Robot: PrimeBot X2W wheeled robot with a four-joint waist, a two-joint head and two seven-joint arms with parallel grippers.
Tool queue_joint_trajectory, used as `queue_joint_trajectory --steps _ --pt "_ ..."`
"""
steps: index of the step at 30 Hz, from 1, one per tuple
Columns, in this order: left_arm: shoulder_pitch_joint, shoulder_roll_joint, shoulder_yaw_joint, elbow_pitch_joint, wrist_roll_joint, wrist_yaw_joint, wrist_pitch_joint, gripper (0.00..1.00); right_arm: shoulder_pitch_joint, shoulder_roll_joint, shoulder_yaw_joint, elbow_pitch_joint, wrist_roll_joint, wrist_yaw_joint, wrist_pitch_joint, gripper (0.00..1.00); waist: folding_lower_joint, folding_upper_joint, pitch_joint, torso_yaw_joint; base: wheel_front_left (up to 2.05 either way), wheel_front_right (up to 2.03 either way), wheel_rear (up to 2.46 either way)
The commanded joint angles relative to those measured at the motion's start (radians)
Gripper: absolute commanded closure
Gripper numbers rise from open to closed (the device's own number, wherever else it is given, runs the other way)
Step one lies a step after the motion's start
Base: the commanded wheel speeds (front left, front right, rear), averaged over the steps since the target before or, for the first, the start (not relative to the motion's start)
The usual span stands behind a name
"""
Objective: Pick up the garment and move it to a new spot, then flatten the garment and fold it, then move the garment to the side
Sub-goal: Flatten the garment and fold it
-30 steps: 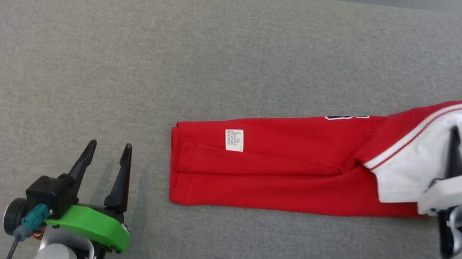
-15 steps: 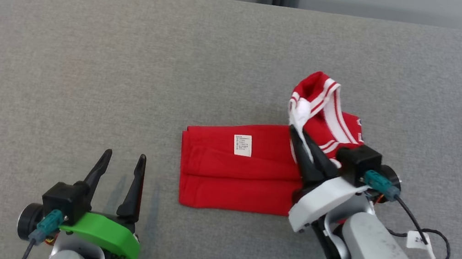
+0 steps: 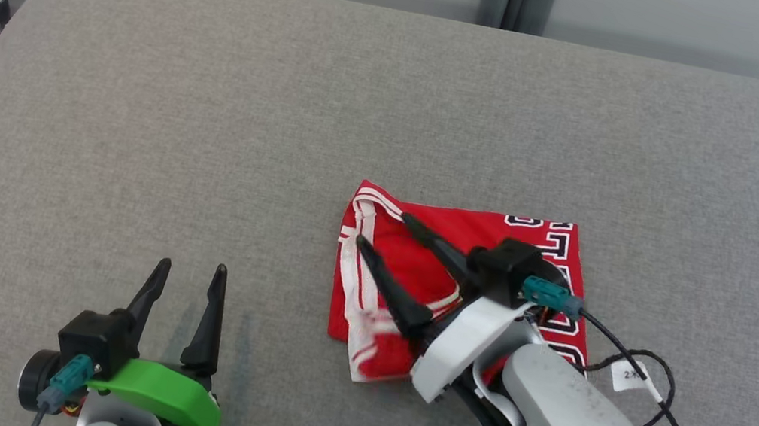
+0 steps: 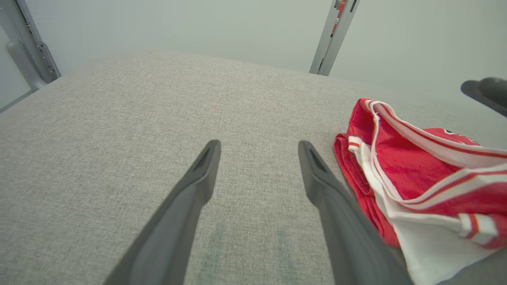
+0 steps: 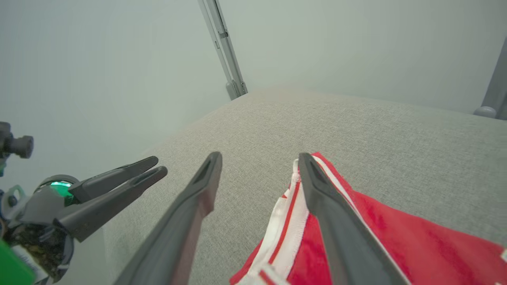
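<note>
Two grippers, fingers apart, gripping nothing: my right gripper (image 3: 383, 229) over red-and-white striped fabric garment (image 3: 534, 245), my left gripper (image 3: 192, 266) well apart from it. Garment lies folded, compact, mid grey fabric-covered table (image 3: 214, 103). Folding looks done; moving it aside remains.

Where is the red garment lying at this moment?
In the head view the folded red garment lies right of centre on the grey surface, under the open right gripper and to the right of the left gripper.
</note>
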Motion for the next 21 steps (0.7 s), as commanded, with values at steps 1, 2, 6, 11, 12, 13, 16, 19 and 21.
queue_joint_trajectory --steps 1,2,6,11,12,13,16,19,21 --pt "0.01 0.003 0.008 -0.004 -0.001 0.003 0.0 0.0 -0.004 -0.009 -0.031 0.02 -0.025 -0.002 -0.007 0.0 0.0 0.0 -0.005 -0.019 0.0 0.0 0.0" --pt "0.012 0.003 0.014 -0.007 0.003 0.005 0.0 0.0 -0.004 -0.009 -0.067 0.03 -0.047 -0.002 -0.009 0.0 0.0 0.0 -0.008 -0.029 0.0 0.0 0.0" --pt "0.01 0.003 0.034 -0.013 0.018 0.006 0.0 0.0 0.046 -0.007 -0.257 0.011 -0.163 -0.002 -0.009 0.0 0.0 0.0 -0.016 -0.071 0.0 0.0 0.0" --pt "0.004 0.003 0.058 -0.018 0.037 0.006 0.0 0.0 0.135 -0.006 -0.462 -0.037 -0.303 -0.002 -0.009 0.0 0.0 0.0 -0.025 -0.121 0.0 0.0 0.0" --pt "0.005 0.003 0.065 -0.018 0.041 0.006 0.0 0.0 0.16 -0.006 -0.499 -0.047 -0.324 -0.002 -0.009 0.0 0.0 0.0 -0.027 -0.132 0.0 0.0 0.0" --pt "0.006 0.003 0.07 -0.019 0.044 0.005 0.0 0.0 0.179 -0.006 -0.523 -0.054 -0.335 -0.002 -0.009 0.0 0.0 0.0 -0.029 -0.14 0.0 0.0 0.0" --pt "0.022 0.003 0.083 -0.021 0.063 0.004 0.0 0.0 0.24 -0.006 -0.593 -0.075 -0.368 -0.002 -0.009 0.0 0.0 0.0 -0.037 -0.166 0.0 0.0 0.0" --pt "0.035 0.003 0.089 -0.019 0.077 0.002 0.0 0.0 0.292 -0.006 -0.633 -0.086 -0.375 -0.002 -0.01 0.0 0.0 0.0 -0.047 -0.187 0.0 0.0 0.0" --pt "0.044 0.003 0.091 -0.018 0.083 0.001 0.0 0.0 0.331 -0.006 -0.653 -0.091 -0.377 -0.002 -0.01 0.0 0.0 0.0 -0.056 -0.198 0.0 0.0 0.0"
